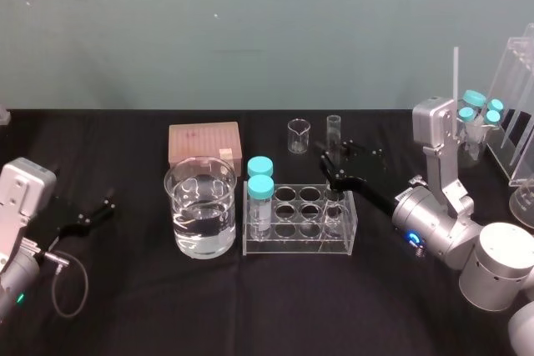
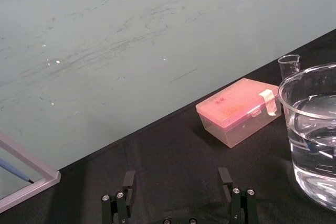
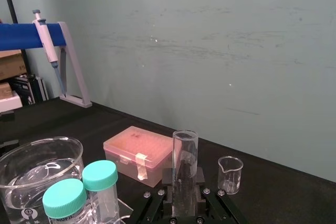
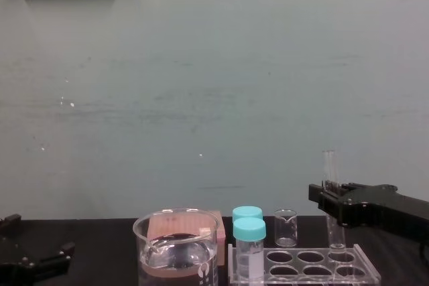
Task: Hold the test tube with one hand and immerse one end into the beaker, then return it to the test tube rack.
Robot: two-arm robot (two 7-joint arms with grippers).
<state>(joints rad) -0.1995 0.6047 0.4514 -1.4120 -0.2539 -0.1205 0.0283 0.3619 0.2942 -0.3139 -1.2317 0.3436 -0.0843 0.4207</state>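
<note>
The long thin clear glass test tube (image 1: pixel 334 127) stands upright at the right end of the low clear acrylic rack (image 1: pixel 299 245). Its open top rises well above the rack, and its rounded lower end is down at the rack's right-most holes. I cannot tell if the end sits inside a hole or just over it.

The black right gripper (image 1: pixel 332 171) reaches in from the right side and holds the tube at about the middle of its height, one finger on each side of the glass. In the right wrist view the test tube (image 3: pixel 185 156) stands straight up between the narrow jaws of the gripper (image 3: pixel 185 192). In the chest view the gripper (image 4: pixel 328 195) clasps the tube (image 4: pixel 329 165) above the rack (image 4: pixel 301 274).

The large wide clear glass beaker (image 1: pixel 200 218), partly filled with clear liquid, is just beside the rack's left end, apart from the tube. Two short teal-capped vials (image 1: pixel 260 185) stand in the rack's left holes. Behind the beaker lies a pink plastic box (image 1: pixel 204 143), and a tiny clear beaker (image 1: pixel 299 135) is behind the rack.

The black left gripper (image 1: pixel 92 214) rests on the black table (image 1: pixel 275 306) at the far left, its fingers (image 2: pixel 128 182) wide apart and holding nothing.
</note>
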